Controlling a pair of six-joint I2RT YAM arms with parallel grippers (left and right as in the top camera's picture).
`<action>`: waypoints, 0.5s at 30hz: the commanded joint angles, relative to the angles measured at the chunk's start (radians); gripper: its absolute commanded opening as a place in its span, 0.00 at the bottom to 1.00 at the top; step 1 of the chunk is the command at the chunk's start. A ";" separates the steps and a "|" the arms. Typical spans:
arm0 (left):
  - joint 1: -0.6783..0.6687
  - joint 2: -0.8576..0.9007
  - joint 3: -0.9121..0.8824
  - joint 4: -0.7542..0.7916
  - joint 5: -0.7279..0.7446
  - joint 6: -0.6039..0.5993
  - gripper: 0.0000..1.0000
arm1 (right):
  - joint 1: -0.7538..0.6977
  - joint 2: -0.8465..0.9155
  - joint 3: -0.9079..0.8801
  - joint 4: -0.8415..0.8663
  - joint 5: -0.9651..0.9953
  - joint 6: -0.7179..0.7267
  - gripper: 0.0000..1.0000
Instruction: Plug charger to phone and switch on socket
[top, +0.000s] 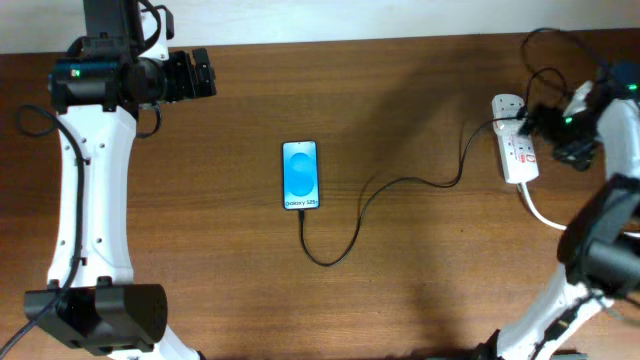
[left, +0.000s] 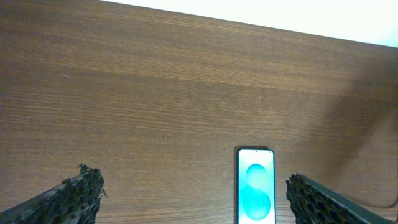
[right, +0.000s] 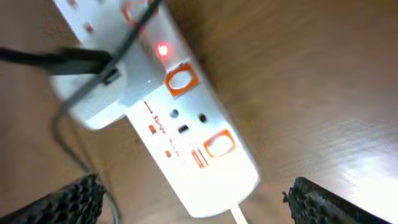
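1. Two pairs of jaws are seen released and empty. The left jaws are hung by the bench's far edge, toward the far-left corner, well apart from the phone (top: 301, 175).
2. The phone is laid mid-bench, long axis running far edge to near edge. Its port end is pointed at the near edge, where the charger (top: 410, 181) appears joined.
3. The socket (top: 517, 150) is laid near the right edge, axis likewise, cord (top: 540, 212) end toward the near edge, and a red lamp (right: 163, 48) is lit. It is found just ahead of the right jaws, judged the nearer pair.

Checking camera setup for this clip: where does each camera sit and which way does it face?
Overhead: above the table, looking straight down; phone, cable, power strip, both arms.
Left wrist: tilted down at phone; open left gripper shows.
Right wrist: close over power strip; open right gripper shows.
Shared: phone, overhead and left wrist.
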 joint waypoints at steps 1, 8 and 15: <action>0.007 0.000 -0.008 -0.001 -0.010 0.006 0.99 | -0.042 -0.149 0.005 -0.039 0.039 0.026 0.99; 0.007 0.000 -0.008 -0.002 -0.010 0.006 0.99 | -0.031 -0.494 -0.010 -0.280 0.035 -0.002 0.98; 0.007 0.000 -0.008 -0.002 -0.010 0.006 0.99 | 0.169 -1.123 -0.386 -0.294 0.031 -0.021 0.98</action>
